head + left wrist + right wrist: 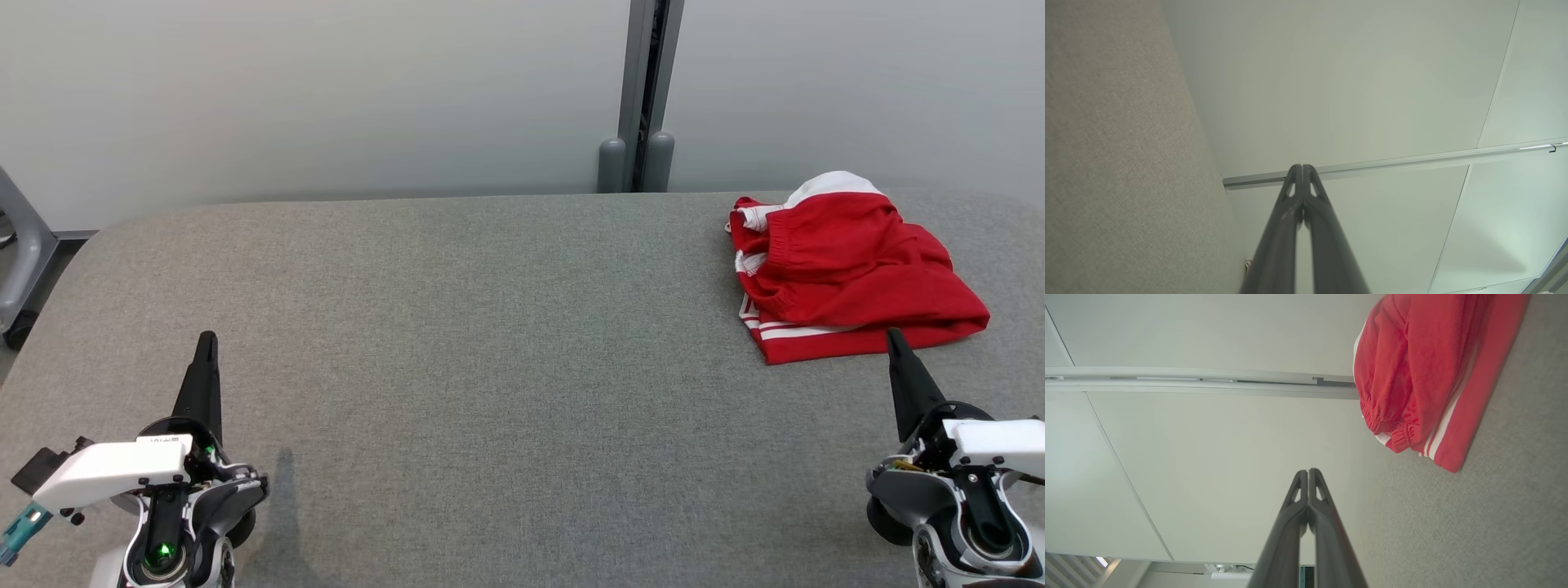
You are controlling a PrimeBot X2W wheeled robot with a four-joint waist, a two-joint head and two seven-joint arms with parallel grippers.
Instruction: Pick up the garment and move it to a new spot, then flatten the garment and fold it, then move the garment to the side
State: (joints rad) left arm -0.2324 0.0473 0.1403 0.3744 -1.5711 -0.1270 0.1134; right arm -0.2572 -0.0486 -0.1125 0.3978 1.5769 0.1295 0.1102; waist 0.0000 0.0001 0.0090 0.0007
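The garment [849,269] is a red bundle with white stripes along one edge, an elastic gathered hem and a bit of white poking out at the top. It's loosely folded, kinda lumpy, and sits on the grey table [490,367] at the far right, near the back edge. The right gripper [896,339] is near its front edge, not touching, fingers pressed together and holding nothing. The left gripper [207,341] is well apart at the near left, also closed and empty.
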